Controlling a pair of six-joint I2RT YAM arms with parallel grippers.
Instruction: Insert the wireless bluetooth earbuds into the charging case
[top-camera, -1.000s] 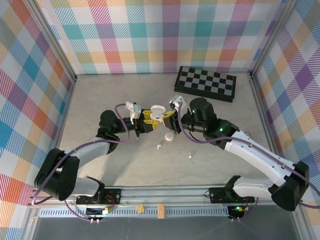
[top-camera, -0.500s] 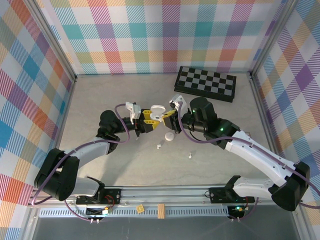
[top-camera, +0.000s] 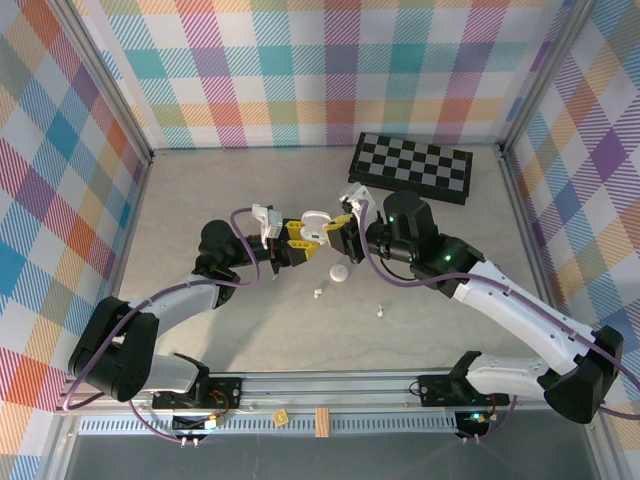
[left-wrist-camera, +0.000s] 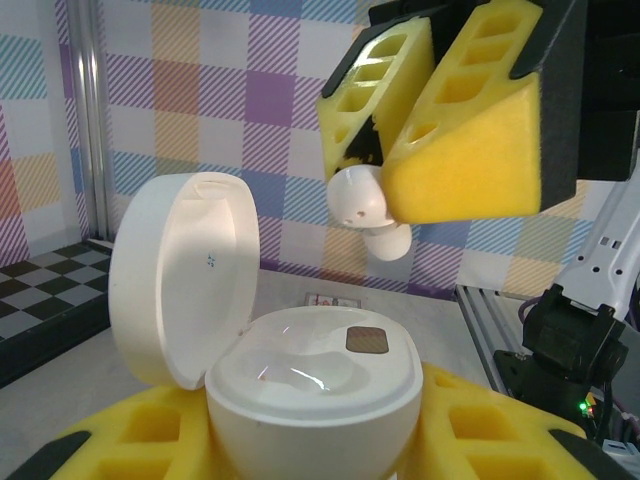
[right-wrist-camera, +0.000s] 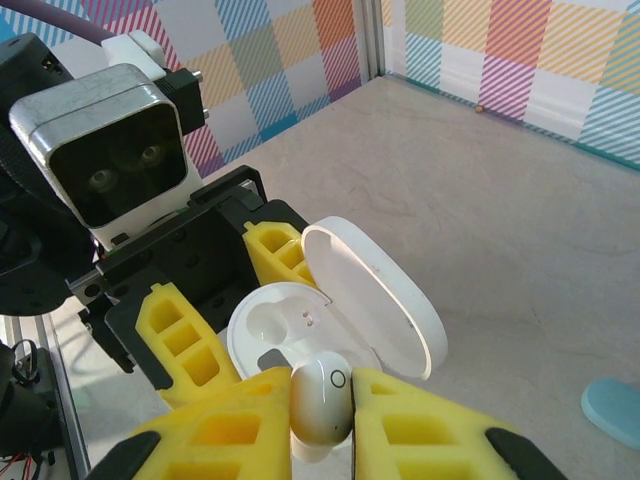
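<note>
- Since a second ago the right arm has lifted slightly, which raises the right fingers away from the open charging case. The left arm has kept its place.
- The left fingers clamp the case's base from both sides and hold it clear of the worktop. Its mouth faces up and its lid is hinged back, standing nearly upright.
- The right fingers pinch a white earbud by its sides. It hangs just above the case without touching it, toward the side away from the lid.
- The earbud's long axis runs steeply downward, with the rounded head on top and the narrower end aimed at the case's interior. In the right wrist view its ring-marked face looks back at the camera.
- To do this step well, I judge the lower end should first line up over an empty well, with the tilt matching the well.
- The descent should then be slow and straight, with release only once the bud is seated, while the case stays still and the lid is not nudged.
</note>
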